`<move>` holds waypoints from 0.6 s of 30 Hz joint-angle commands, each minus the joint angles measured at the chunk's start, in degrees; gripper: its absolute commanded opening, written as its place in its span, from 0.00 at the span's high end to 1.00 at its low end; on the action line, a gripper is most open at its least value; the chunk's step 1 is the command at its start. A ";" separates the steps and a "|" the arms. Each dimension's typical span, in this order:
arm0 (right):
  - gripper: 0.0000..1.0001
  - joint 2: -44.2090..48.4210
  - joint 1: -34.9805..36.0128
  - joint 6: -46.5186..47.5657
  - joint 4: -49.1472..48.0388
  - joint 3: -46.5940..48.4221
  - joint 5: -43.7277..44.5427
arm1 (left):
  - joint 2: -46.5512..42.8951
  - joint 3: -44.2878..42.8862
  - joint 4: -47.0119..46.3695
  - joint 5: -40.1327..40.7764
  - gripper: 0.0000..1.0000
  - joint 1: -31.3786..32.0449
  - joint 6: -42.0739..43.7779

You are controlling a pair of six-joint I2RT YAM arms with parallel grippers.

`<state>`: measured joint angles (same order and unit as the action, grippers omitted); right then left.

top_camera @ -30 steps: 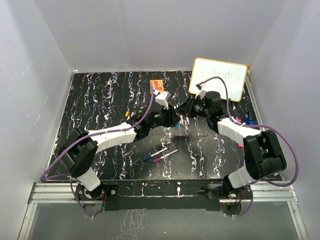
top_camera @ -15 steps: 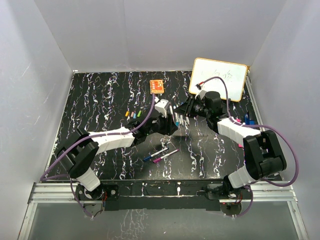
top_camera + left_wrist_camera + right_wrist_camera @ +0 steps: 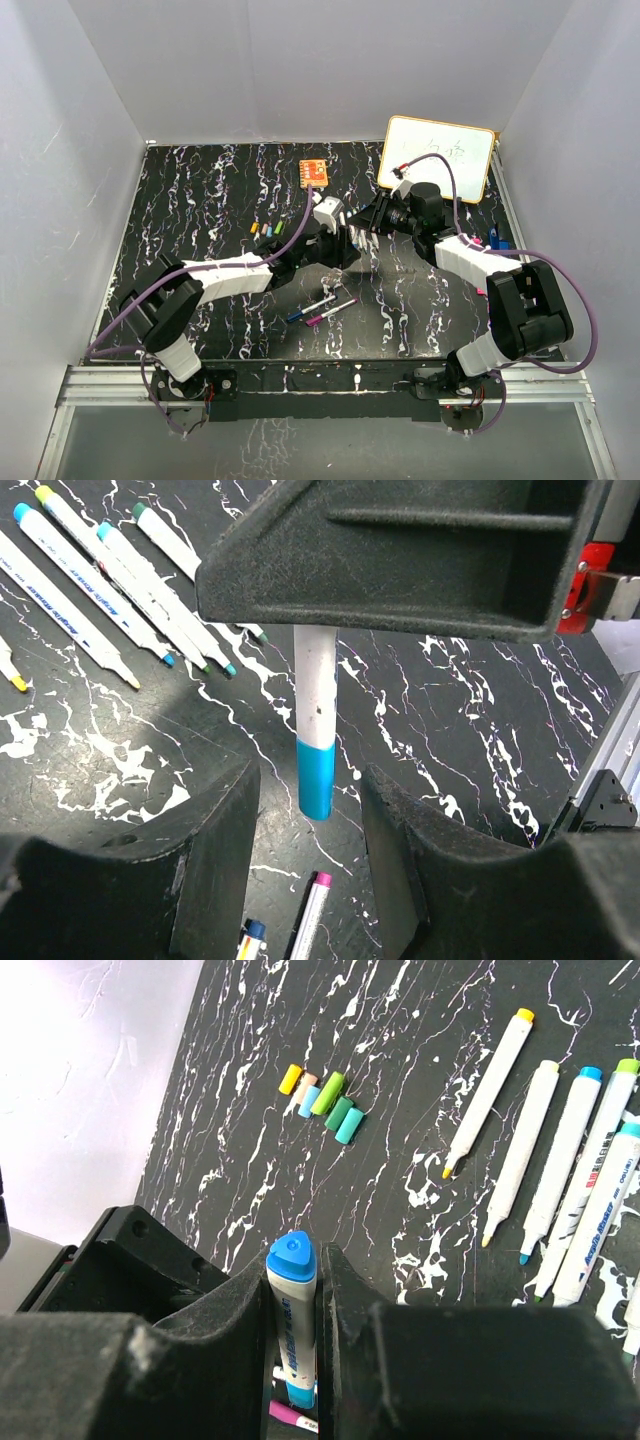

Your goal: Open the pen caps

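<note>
A: How are the grippers seen?
B: A pen is clenched in the right gripper; its blue cap is flanked, untouched, by the spread-open left gripper. Loose caps are laid near uncapped pens

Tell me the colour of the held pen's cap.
The cap on the pen is blue; left wrist view shows it best.

Whiteboard, orange block, marbled table

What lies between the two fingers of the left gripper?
The blue plastic cap of a slim white pen, held by the right gripper. The left wrist view shows a gap on each side.
</note>
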<state>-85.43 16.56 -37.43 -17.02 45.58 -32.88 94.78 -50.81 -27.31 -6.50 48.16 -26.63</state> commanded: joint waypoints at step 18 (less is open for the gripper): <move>0.80 1.65 0.20 -0.18 -3.42 2.44 -0.60 | 0.88 -2.30 -3.38 -0.25 1.00 -0.10 -1.78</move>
<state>-84.90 16.49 -37.63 -17.15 45.58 -32.73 96.33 -51.79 -28.71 -7.29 48.16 -27.70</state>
